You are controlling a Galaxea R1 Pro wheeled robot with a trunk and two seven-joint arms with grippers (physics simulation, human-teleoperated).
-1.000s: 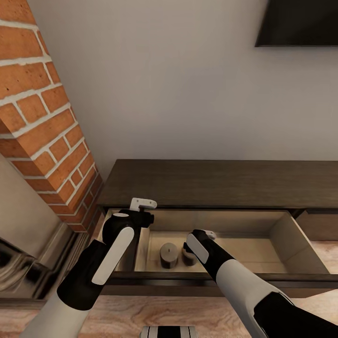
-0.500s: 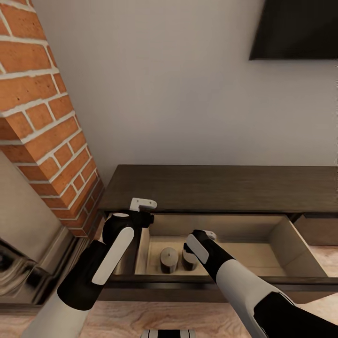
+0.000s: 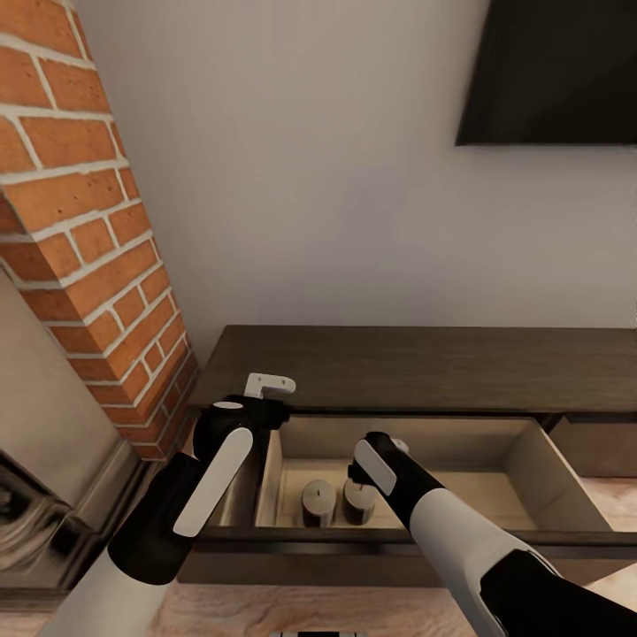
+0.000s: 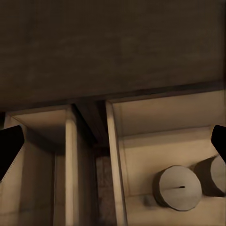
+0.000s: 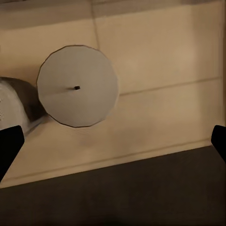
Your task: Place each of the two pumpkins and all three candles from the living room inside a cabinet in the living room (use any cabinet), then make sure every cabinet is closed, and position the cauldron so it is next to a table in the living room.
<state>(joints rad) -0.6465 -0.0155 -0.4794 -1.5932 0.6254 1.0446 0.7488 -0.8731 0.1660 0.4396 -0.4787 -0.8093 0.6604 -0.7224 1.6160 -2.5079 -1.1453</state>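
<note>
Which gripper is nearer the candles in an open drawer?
Right. The right gripper hangs just above the candles inside the drawer; the left gripper sits off beside the drawer's end.

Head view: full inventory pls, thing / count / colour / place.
cabinet: 1, dark brown, against the wall, long and low
drawers: 2, pale wood inside, pulled open
candles: 2, grey, upright side by side in the right drawer's left end
screen: 1, black, on the wall upper right
brick column: 1, red-orange, left
wall: 1, pale grey
left gripper: open, above the right drawer's left edge
right gripper: open, over the candles
</note>
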